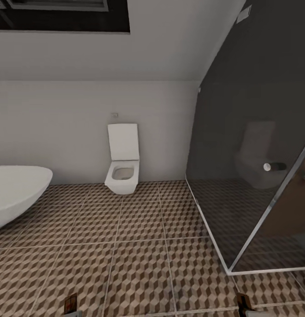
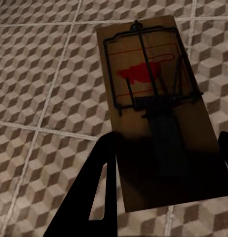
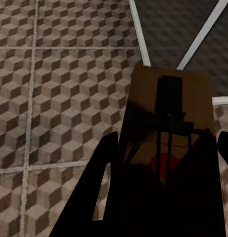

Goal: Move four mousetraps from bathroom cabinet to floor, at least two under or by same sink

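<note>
Each arm carries one mousetrap. In the left wrist view the left gripper (image 2: 166,163) has its fingers (image 2: 101,182) closed on the near end of a mousetrap (image 2: 153,89); the board's long axis runs straight out along the fingers, wire and red mark facing the cam, far end free above the bathroom floor (image 2: 40,74). Same on the right: the right gripper (image 3: 166,168) has its fingers (image 3: 96,192) closed round the second mousetrap (image 3: 166,98), long axis also in line w/ the fingers, sticking out over tile near the shower's white base strip (image 3: 138,34).

Both traps are held off the floor, not yet set down. No sink in sight, so which arm is nearer to it can't be told.

Head view: cube-pattern tile, toilet (image 1: 123,165) on the back wall, bathtub (image 1: 16,189) at left, dark glass shower screen (image 1: 253,154) at right, roomy open floor ahead. Likely needs to turn/drive to find the vanity before lowering either trap.
</note>
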Motion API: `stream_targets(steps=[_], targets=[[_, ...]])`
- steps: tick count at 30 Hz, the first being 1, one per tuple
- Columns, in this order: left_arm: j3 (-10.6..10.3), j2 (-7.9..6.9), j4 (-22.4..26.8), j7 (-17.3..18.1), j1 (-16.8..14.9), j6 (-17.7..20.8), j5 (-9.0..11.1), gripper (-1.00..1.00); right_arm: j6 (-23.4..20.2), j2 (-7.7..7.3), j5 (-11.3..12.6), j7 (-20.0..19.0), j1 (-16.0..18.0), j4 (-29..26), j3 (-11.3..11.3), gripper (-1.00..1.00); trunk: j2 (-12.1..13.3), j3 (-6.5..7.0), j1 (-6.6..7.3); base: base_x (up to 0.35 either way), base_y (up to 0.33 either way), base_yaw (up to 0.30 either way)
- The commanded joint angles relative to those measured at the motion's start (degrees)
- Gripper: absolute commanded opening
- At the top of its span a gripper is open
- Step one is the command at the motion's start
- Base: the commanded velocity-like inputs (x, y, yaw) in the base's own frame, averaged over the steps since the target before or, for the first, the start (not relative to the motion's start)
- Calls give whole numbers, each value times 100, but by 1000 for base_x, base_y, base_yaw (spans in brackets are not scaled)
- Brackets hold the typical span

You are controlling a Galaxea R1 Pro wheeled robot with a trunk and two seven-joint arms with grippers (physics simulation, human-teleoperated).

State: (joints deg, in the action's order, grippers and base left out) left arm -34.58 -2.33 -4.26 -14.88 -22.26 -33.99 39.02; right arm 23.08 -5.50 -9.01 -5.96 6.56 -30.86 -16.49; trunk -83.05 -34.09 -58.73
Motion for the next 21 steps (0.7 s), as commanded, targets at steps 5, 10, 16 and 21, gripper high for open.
stream_targets(steps=[5, 10, 16, 21], targets=[[-32, 4, -13, -48, -6, -10, -32, -100, 21, 5, -49, -46, 4, 1, -48, -100, -3, -5, 0, 0, 0, 256], [-32, 4, -13, -47, -6, -11, -34, -100, 21, 5, -49, -46, 4, 1, -48, -100, -3, -5, 0, 0, 0, 256], [-32, 4, -13, -49, -6, -10, -30, -100, 21, 5, -49, -46, 4, 1, -48, -100, -3, -5, 0, 0, 0, 256], [-32, 4, -13, -49, -6, -10, -31, -100, 21, 5, -49, -46, 4, 1, -48, -100, -3, -5, 0, 0, 0, 256]])
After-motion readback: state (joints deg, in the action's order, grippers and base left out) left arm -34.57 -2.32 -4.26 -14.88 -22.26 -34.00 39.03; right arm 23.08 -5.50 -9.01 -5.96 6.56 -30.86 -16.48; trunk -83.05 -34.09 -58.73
